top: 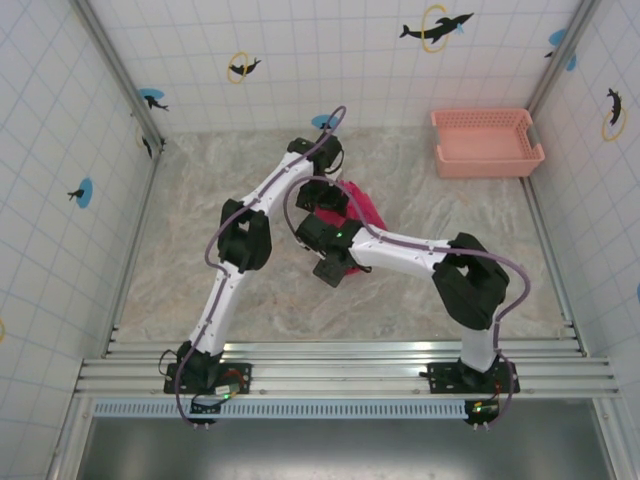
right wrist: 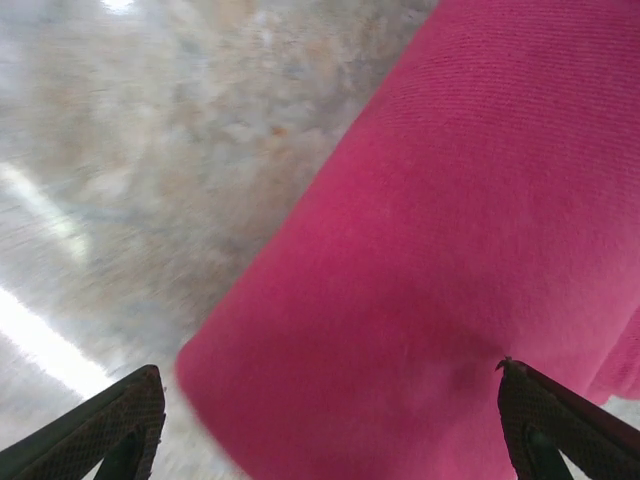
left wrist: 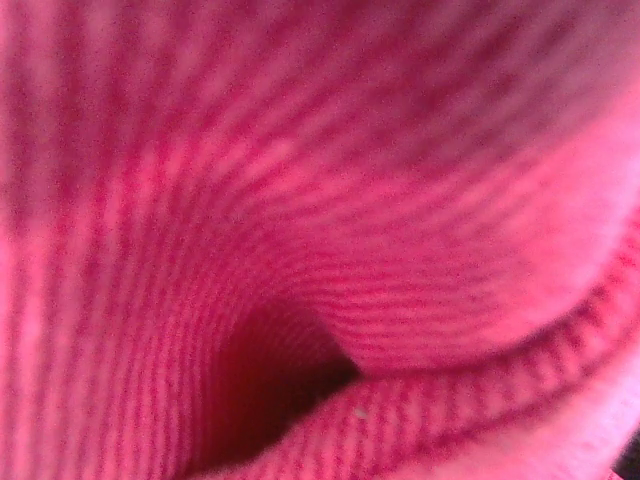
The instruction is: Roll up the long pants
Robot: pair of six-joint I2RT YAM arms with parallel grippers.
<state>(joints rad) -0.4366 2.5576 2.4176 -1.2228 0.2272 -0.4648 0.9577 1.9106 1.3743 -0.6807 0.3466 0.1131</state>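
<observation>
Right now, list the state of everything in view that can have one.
long pants, gathered into a compact bundle, looks mostly rolled.
left end effector, wide open, close against the pants' cloth.
right end effector, open above the pants, gripping nothing.
basket, upright at the far right, looks empty.

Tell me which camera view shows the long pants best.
Right wrist: the long pants show as a broad bundle with a clear edge against the table. Top external shows a small patch between the arms; left wrist, blurred ribbed folds up close.
</observation>
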